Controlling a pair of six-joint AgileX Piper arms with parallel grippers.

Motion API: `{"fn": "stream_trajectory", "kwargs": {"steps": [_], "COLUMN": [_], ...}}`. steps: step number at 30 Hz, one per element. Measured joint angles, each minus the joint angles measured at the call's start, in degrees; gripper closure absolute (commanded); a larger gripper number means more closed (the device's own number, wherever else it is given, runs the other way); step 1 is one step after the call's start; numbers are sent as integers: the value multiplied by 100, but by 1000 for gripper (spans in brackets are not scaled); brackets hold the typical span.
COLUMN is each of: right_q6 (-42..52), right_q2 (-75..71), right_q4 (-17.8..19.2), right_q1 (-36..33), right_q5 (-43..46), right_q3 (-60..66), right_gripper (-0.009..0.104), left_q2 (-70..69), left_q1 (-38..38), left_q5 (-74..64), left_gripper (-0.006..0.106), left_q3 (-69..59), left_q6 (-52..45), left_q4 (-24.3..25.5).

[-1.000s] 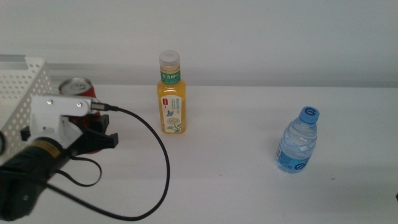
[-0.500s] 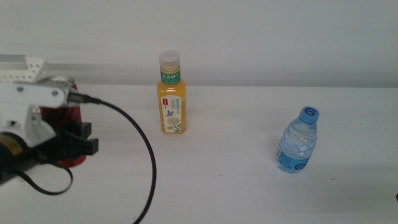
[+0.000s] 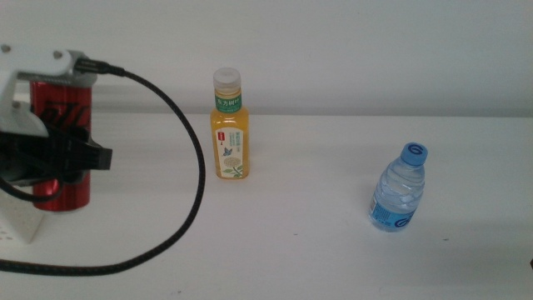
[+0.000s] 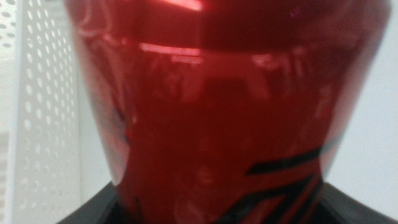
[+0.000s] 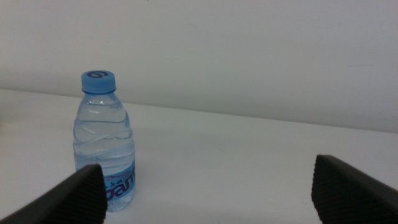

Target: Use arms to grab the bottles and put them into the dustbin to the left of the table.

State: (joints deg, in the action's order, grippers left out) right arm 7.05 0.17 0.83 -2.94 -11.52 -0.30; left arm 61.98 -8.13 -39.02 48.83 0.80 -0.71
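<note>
The table (image 3: 333, 250) is a wide, plain white surface, smooth and unmarked, and behind it stands a bare pale wall (image 3: 350, 50) that meets the tabletop in a faint straight line. Places below are given from the yellow juice bottle (image 3: 229, 127), which stands upright with its white cap and green neck label near the table's far edge.

To the left of that bottle, at the picture's edge, the left gripper (image 3: 62, 158) holds the red soda can (image 3: 62, 142) upright and lifted off the table; its dark jaws are closed against the can's sides, and a thick black cable (image 3: 187, 200) loops from the wrist down across the tabletop. In the left wrist view the can (image 4: 217, 112) fills the frame, and the dustbin (image 4: 43, 124) shows beside it as a white wall pierced by rows of small round holes.

To the right of the juice bottle and nearer the camera, well apart from it, the small clear water bottle (image 3: 400, 187) stands upright with its blue cap. The right gripper (image 5: 208, 196) waits facing that bottle (image 5: 104, 140), jaws spread wide and holding nothing.
</note>
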Motion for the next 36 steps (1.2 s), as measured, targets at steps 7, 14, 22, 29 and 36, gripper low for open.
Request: {"fn": "stream_trajectory", "kwargs": {"steps": [7, 14, 22, 29, 36], "right_q6": [0, 0, 0, 0, 0], "right_q2": [0, 0, 0, 0, 0], "right_q4": [0, 0, 0, 0, 0], "right_q1": [0, 0, 0, 0, 0], "right_q5": [0, 0, 0, 0, 0], "right_q3": [0, 0, 0, 0, 0], "right_gripper": [7, 7, 7, 7, 7], "left_q2": [0, 404, 1433, 2487, 3413], "left_q1": [317, 1353, 2310, 2680, 2918], "left_q5": [-609, -1002, -1500, -1583, -1820], "left_gripper": [102, 102, 102, 102, 102], "left_q3": [322, 716, 1662, 2582, 3360], "left_q6": [-513, -1666, -2812, -3090, -3197], "left_q4": [-167, -883, -1188, -1177, -980]}}
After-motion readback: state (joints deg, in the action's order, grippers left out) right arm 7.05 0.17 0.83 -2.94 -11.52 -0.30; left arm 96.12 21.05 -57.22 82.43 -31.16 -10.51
